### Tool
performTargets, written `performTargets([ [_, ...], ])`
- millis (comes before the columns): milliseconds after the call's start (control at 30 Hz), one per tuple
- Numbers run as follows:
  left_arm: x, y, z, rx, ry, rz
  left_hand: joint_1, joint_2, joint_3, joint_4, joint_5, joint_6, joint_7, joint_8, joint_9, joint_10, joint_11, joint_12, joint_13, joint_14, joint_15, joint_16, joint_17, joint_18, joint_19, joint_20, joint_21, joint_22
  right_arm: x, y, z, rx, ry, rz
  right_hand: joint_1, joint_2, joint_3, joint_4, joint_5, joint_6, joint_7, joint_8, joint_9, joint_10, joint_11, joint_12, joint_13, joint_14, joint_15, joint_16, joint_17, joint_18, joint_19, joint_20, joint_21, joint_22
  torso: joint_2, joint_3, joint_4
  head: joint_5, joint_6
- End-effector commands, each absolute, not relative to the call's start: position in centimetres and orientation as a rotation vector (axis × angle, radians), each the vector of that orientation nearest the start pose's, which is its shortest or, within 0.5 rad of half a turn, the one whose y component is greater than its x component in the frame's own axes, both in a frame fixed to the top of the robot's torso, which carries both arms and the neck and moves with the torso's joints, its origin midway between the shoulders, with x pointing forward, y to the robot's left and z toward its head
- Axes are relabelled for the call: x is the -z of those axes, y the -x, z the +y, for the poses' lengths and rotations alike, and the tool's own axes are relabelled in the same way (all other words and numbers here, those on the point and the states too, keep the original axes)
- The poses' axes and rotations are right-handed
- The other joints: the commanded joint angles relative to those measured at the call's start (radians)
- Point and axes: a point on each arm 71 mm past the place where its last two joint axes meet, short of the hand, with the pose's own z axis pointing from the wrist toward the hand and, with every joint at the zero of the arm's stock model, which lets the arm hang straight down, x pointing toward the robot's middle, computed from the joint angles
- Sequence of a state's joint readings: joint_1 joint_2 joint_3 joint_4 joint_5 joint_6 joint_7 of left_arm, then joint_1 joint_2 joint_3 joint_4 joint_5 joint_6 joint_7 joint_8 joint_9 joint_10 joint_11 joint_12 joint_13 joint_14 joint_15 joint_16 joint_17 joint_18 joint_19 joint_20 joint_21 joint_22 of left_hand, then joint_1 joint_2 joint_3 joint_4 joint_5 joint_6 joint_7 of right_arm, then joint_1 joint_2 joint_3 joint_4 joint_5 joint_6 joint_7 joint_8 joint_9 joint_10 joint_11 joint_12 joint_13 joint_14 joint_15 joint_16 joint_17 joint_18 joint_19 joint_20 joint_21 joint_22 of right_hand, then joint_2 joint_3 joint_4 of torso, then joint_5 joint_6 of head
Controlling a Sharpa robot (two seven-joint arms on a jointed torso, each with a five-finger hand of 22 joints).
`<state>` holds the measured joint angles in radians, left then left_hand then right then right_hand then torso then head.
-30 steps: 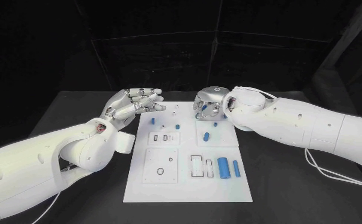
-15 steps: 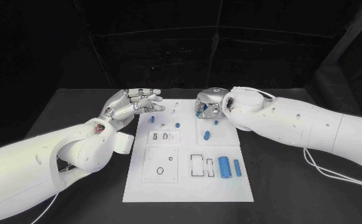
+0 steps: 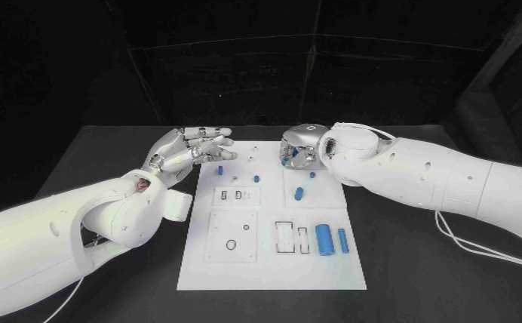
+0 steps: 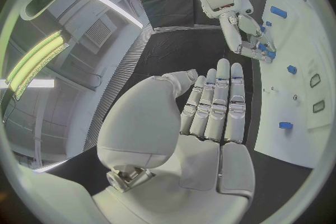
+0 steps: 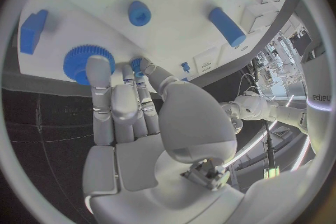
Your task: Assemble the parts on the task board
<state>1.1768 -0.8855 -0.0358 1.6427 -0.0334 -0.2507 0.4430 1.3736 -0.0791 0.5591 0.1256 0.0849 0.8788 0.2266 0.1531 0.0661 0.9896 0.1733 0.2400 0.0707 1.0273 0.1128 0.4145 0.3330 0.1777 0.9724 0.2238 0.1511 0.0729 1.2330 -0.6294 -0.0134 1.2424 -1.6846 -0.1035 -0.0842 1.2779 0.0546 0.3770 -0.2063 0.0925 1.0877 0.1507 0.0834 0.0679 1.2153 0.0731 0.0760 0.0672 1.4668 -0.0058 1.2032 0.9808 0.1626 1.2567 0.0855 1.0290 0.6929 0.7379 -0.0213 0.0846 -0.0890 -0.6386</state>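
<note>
Right hand [image 3: 299, 148] has edged back over the ridged blue gear [image 5: 88, 61].

Open board surface lies between the near blue cylinders [image 3: 323, 239] and the far pegs, while the right hand [image 3: 299, 149] crowds the task board's [image 3: 272, 276] far edge and the left hand [image 3: 196, 147] flanks its far-left corner.

Desk [image 3: 130, 149]: black, matte surface.
Backdrop [image 3: 272, 74]: black cloth panels behind the desk, seams visible.
Ceiling light [image 4: 31, 64]: long greenish-white strip, lit.
</note>
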Motion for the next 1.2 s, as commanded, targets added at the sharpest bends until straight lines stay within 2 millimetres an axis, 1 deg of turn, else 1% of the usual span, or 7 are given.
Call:
performTargets([
  [33, 17.2, -46.1, 19.0, 1.717, 1.028, 1.454, -0.013, 0.0, 0.008, -0.002, -0.001, -0.008, 0.013, 0.006, 0.001, -0.006, 0.0, 0.004, -0.001, -0.007, 0.001, 0.007, 0.001, 0.003, 0.007, 0.001, -0.004, 0.001, 18.2, -53.9, -16.8, -0.447, 0.406, 1.666, 0.001, 0.015, 0.021, 0.008, -0.01, 0.019, -0.008, 0.004, 0.004, 0.013, -0.001, 0.002, 0.002, 0.029, -0.011, 0.008, 0.004, -0.013, 0.012, -0.001, 0.019, 0.021, 0.002, 0.0006, 0.0007, 0.001, 0.002],
  [300, 17.2, -46.1, 19.1, 1.714, 1.03, 1.456, -0.016, -0.002, 0.016, -0.007, -0.001, -0.009, 0.014, 0.007, 0.001, -0.007, 0.0, 0.005, -0.001, -0.008, 0.001, 0.008, 0.002, 0.003, 0.007, 0.0, -0.004, 0.001, 17.0, -53.4, -16.0, -0.521, 0.347, 1.536, 0.001, -0.01, 0.059, 0.021, -0.009, 0.026, -0.008, 0.002, 0.004, 0.023, -0.002, -0.003, 0.002, 0.025, -0.011, 0.018, 0.007, -0.016, 0.011, -0.001, 0.047, 0.049, 0.004, 0.001, 0.0002, 0.003, 0.009],
  [400, 17.3, -46.2, 19.0, 1.715, 1.029, 1.456, -0.026, -0.008, 0.019, -0.007, -0.003, -0.01, 0.015, 0.008, 0.001, -0.008, 0.001, 0.006, -0.001, -0.009, 0.002, 0.01, 0.003, 0.003, 0.008, 0.001, -0.006, 0.001, 16.9, -53.7, -15.4, -0.532, 0.327, 1.511, 0.0, -0.02, 0.072, 0.026, -0.005, 0.024, -0.006, -0.002, 0.003, 0.019, -0.001, -0.007, 0.001, 0.024, -0.01, 0.02, 0.006, -0.016, 0.007, -0.001, 0.052, 0.052, 0.005, 0.0013, 0.0019, 0.008, 0.021],
  [500, 17.3, -46.2, 18.9, 1.716, 1.029, 1.457, -0.032, -0.01, 0.021, -0.007, -0.003, -0.01, 0.015, 0.009, 0.001, -0.008, 0.001, 0.007, -0.001, -0.01, 0.003, 0.011, 0.003, 0.002, 0.008, 0.001, -0.006, 0.001, 16.8, -54.3, -14.9, -0.531, 0.316, 1.501, 0.001, -0.024, 0.079, 0.028, -0.001, 0.022, -0.004, -0.004, 0.002, 0.018, 0.0, -0.009, 0.001, 0.023, -0.009, 0.022, 0.006, -0.016, 0.006, 0.0, 0.055, 0.055, 0.006, 0.0024, 0.0077, 0.005, 0.023],
  [567, 17.3, -46.3, 18.9, 1.718, 1.029, 1.458, -0.038, -0.012, 0.021, -0.005, -0.004, -0.011, 0.015, 0.009, 0.001, -0.009, 0.002, 0.007, -0.001, -0.01, 0.003, 0.012, 0.004, 0.003, 0.008, 0.002, -0.007, 0.001, 16.9, -54.6, -14.5, -0.529, 0.313, 1.503, -0.001, -0.027, 0.081, 0.03, 0.0, 0.022, -0.004, -0.005, 0.002, 0.017, 0.001, -0.009, 0.001, 0.023, -0.008, 0.023, 0.006, -0.016, 0.005, 0.0, 0.056, 0.055, 0.006, 0.0016, 0.0099, 0.005, 0.024],
  [833, 17.3, -46.2, 18.8, 1.721, 1.028, 1.46, -0.1, -0.024, -0.012, 0.02, -0.007, -0.015, 0.015, 0.017, 0.001, -0.012, 0.003, 0.02, 0.002, -0.013, 0.007, 0.022, 0.008, 0.004, 0.011, 0.008, -0.015, 0.0, 16.9, -55.7, -13.2, -0.518, 0.304, 1.5, -0.003, -0.038, 0.091, 0.037, 0.001, 0.02, -0.002, -0.008, 0.002, 0.013, 0.002, -0.011, 0.001, 0.021, -0.007, 0.024, 0.005, -0.016, 0.0, 0.002, 0.059, 0.057, 0.017, -0.0029, 0.0293, -0.006, 0.036],
  [1200, 17.0, -46.2, 18.6, 1.725, 1.024, 1.463, -0.101, -0.024, -0.014, 0.02, -0.008, -0.016, 0.015, 0.017, 0.001, -0.012, 0.003, 0.02, 0.002, -0.013, 0.007, 0.022, 0.008, 0.004, 0.011, 0.008, -0.015, 0.0, 16.8, -56.3, -11.9, -0.513, 0.306, 1.508, -0.002, -0.041, 0.096, 0.039, 0.002, 0.019, -0.002, -0.009, 0.002, 0.01, 0.003, -0.011, 0.001, 0.02, -0.006, 0.025, 0.005, -0.016, -0.001, 0.003, 0.061, 0.058, 0.03, -0.0096, 0.0397, -0.011, 0.039],
])
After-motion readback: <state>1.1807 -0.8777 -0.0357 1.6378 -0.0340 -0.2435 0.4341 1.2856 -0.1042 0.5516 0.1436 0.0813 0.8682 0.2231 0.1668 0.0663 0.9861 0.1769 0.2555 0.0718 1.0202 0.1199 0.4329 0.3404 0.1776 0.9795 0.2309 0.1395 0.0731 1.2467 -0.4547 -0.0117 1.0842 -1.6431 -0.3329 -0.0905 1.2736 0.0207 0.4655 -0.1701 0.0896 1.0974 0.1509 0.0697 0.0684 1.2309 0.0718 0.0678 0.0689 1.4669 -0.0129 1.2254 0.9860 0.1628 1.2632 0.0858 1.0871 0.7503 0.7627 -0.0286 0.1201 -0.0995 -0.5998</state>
